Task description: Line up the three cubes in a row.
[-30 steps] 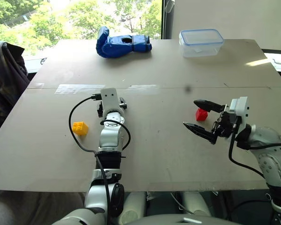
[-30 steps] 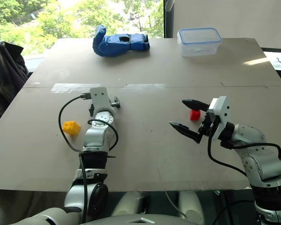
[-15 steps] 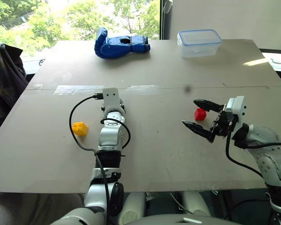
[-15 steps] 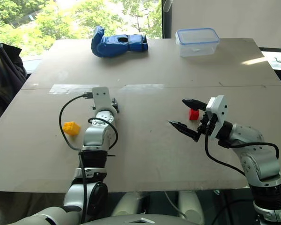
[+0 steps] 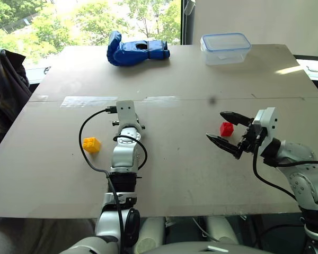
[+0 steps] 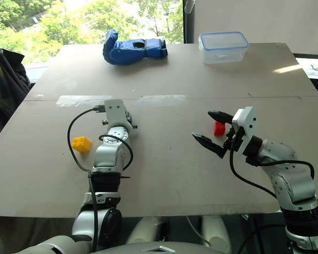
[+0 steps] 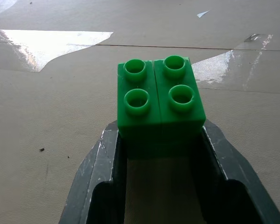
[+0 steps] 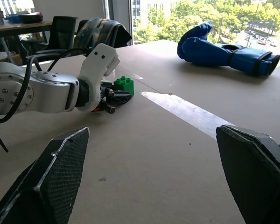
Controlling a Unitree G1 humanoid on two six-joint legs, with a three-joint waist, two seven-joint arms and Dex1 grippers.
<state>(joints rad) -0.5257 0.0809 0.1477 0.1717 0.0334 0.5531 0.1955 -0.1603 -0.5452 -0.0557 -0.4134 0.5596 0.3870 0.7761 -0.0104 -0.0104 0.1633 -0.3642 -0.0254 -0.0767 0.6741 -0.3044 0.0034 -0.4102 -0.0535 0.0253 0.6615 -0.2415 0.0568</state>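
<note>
Taking the yellow cube as the landmark, nearest of the three on the bare tan surface, the left gripper lies just to its right and slightly farther out, its fingers clamped on the two flat sides of the green cube, which sits studs up between them. Well to the right of the yellow cube the right gripper hangs with its fingers spread wide and nothing between them, and the red cube rests just behind it, apart from both fingers. The cubes look like hard, light, smooth plastic blocks, so they should neither crush nor sag, though they may slip or twist under a skewed pinch; the flat opposite walls below the studs seem the safest place to hold. The surface is a matte board with a strip of glossy tape beyond the yellow cube. At the far edge lie a blue glove and, well right of it, a clear lidded container. Beyond stand windows with sunlit trees.
</note>
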